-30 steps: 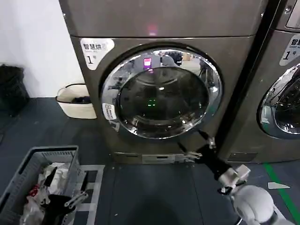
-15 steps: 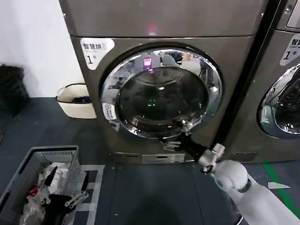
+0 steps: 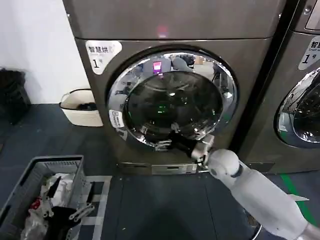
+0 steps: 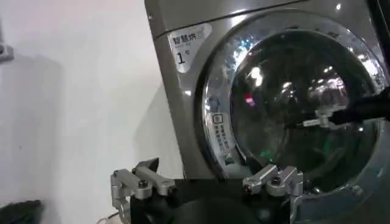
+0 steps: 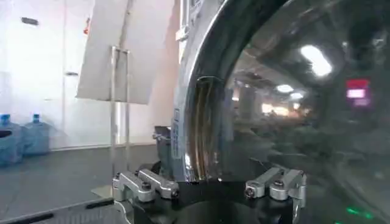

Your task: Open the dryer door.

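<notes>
The grey basket (image 3: 30, 172) at 7 o'clock holds crumpled laundry; the cream tub (image 3: 75, 107) by the wall at 9 o'clock has dark contents I cannot identify. The dryer door (image 3: 172, 97) sits shut at centre. The left gripper (image 4: 207, 185) hangs back, fingers spread. The right gripper (image 3: 162, 145) is at the chrome ring's 6 o'clock, fingers spread. It should probably hook the rim's edge squarely, then pull outward along the hinge arc.

White wall (image 3: 30, 35), dark floor (image 3: 160, 210), grey laundry basket (image 3: 40, 192).
</notes>
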Robot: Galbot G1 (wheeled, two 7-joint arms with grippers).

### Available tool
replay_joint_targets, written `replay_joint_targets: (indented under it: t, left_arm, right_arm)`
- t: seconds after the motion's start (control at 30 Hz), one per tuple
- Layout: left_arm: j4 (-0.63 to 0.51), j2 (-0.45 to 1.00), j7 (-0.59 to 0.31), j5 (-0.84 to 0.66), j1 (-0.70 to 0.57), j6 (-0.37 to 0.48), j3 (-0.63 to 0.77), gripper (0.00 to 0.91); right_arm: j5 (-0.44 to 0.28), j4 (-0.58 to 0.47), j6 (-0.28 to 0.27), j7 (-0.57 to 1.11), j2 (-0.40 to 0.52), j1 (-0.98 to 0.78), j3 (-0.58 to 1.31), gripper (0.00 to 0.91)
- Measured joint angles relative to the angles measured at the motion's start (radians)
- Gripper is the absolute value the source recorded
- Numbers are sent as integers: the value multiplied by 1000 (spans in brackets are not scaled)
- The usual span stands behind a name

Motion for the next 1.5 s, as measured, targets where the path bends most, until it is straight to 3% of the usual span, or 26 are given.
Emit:
replay_joint_targets:
  t: [0.53,1.5]
  left_arm:
    - [-8,-8,0,4,2,2,0,907]
    - [-10,-5,-1,-6,-11,17,-4,907]
  right_arm:
    - [34,-126,-28,-40,124,178,-159,907]
    - [28,-286,-32,-36,293,267,-231,907]
